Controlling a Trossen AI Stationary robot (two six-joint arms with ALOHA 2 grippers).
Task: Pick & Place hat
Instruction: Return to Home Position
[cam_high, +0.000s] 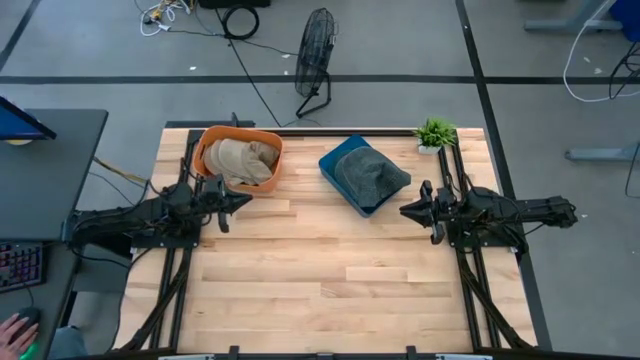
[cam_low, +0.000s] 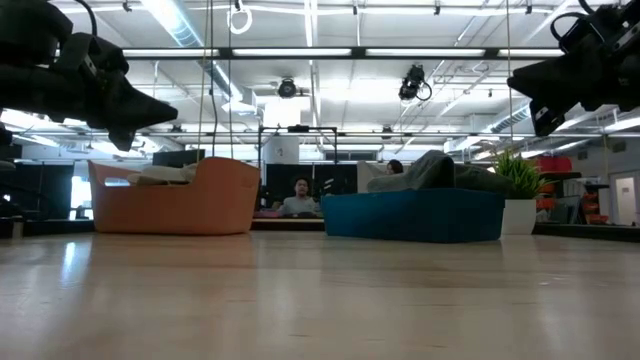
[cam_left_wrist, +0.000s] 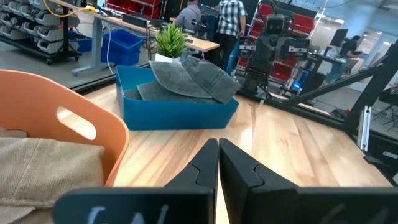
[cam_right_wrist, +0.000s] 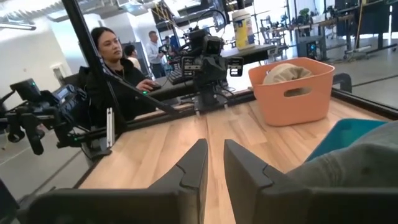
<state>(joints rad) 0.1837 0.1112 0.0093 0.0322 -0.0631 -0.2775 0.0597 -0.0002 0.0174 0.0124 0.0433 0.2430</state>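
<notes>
A grey hat (cam_high: 371, 174) lies in a blue bin (cam_high: 335, 160) at the table's far middle, its crown rising above the rim (cam_left_wrist: 186, 78). A beige hat (cam_high: 240, 160) rests inside an orange bin (cam_high: 215, 135) at the far left. My left gripper (cam_high: 247, 200) hovers shut just in front of the orange bin, raised above the table (cam_low: 165, 110). My right gripper (cam_high: 404, 211) hovers right of the blue bin, fingers a little apart (cam_right_wrist: 215, 163), holding nothing.
A small potted plant (cam_high: 434, 132) stands at the far right corner beside the blue bin. Bare wooden tabletop (cam_high: 330, 280) stretches across the near half between the arms. A person sits beyond the table's left side (cam_right_wrist: 112, 68); a hand rests by a keyboard (cam_high: 15, 325).
</notes>
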